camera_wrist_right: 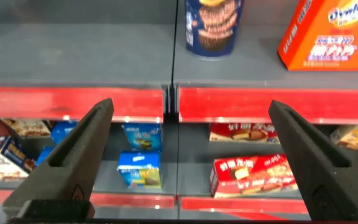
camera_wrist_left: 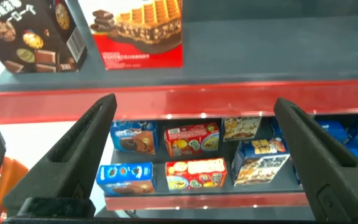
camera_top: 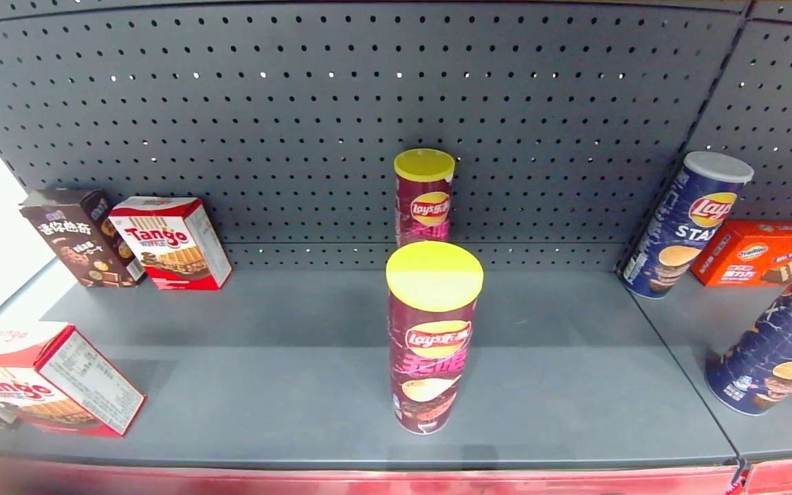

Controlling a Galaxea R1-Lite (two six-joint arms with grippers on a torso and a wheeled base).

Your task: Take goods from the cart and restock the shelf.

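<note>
Two maroon chip cans with yellow lids stand upright on the grey shelf (camera_top: pixel 265 385), one near the front (camera_top: pixel 430 337) and one at the back (camera_top: pixel 424 197) against the pegboard. My left gripper (camera_wrist_left: pixel 194 158) is open and holds nothing, below the shelf's red front edge (camera_wrist_left: pixel 185 99), under a red wafer box (camera_wrist_left: pixel 143 31) and a brown cookie box (camera_wrist_left: pixel 33 34). Open and holding nothing too, my right gripper (camera_wrist_right: pixel 191 158) is in front of the red shelf edge (camera_wrist_right: pixel 272 102), below a blue chip can (camera_wrist_right: pixel 213 25) and an orange box (camera_wrist_right: pixel 331 34).
On the shelf's left stand a brown cookie box (camera_top: pixel 83 237) and red wafer boxes (camera_top: pixel 172 240) (camera_top: pixel 45 378). To the right are blue chip cans (camera_top: pixel 688 223) (camera_top: pixel 781 344) and an orange box (camera_top: pixel 760 253). Lower shelves hold small snack boxes (camera_wrist_left: pixel 194 155) (camera_wrist_right: pixel 253 174).
</note>
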